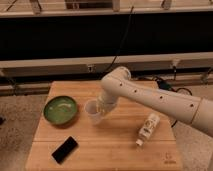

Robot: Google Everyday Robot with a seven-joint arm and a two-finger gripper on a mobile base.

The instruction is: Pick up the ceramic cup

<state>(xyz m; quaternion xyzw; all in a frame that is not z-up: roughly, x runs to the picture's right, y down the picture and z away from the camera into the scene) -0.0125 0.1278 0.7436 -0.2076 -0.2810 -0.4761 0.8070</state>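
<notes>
The ceramic cup (93,112) is pale white and sits near the middle of the wooden table (107,150), just right of the green bowl. It looks tilted, with its mouth facing up and left. My white arm reaches in from the right. My gripper (103,106) is at the cup's right rim, mostly hidden behind the wrist and the cup.
A green bowl (60,110) stands at the table's left. A flat black object (65,149) lies at the front left. A white bottle (148,128) lies on its side at the right. Cables (165,84) and a low ledge run behind the table.
</notes>
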